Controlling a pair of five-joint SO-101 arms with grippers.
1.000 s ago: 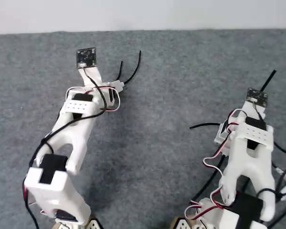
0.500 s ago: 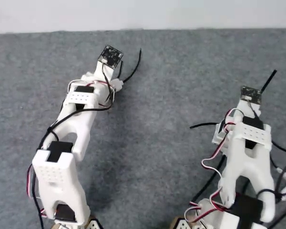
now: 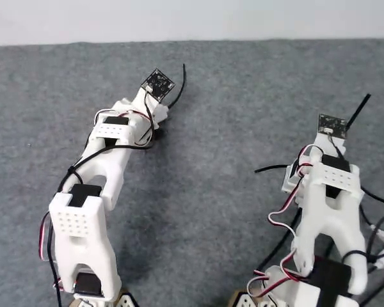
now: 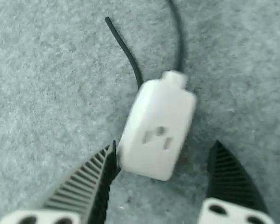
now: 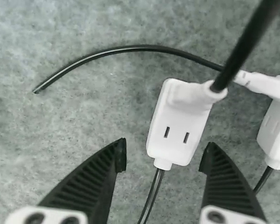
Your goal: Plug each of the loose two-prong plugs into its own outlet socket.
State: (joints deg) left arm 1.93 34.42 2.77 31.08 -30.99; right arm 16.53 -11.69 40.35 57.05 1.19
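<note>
Left wrist view: the left gripper (image 4: 165, 148) stands over the grey carpet (image 4: 46, 93) with its fingers apart and nothing clamped. Just past the fingertips lies the first socket (image 4: 156, 130), white, face up, in line with the gap. One tip is just beside its near corner; contact cannot be confirmed. Its cord (image 4: 177, 37) leaves the far end, and a cut cord end (image 4: 123, 46) lies beside that.

Right wrist view: the right gripper (image 5: 165, 147) is likewise spread and empty. The second socket (image 5: 175, 126) lies face up between the tips, both slots visible. A thin lead (image 5: 151, 200) leaves its near end toward the gripper. Just beside it is a white piece (image 5: 275, 126); no prongs are visible, so whether it is a plug cannot be told. A thick black cord (image 5: 245, 44) ends in a white plug seated at the socket's far end. Farther out, a loose curved cord (image 5: 84, 63) rests on the carpet.

Step in hand, as judged: approach, with each arm lined up on a socket and no plug yet held.

Next move, as judged:
1. Close one gripper on a socket body to steady it.
2. Locate a plug and align its prongs with the slots.

Obstruction: the thick black cord may foul a plug brought to the second socket.
</note>
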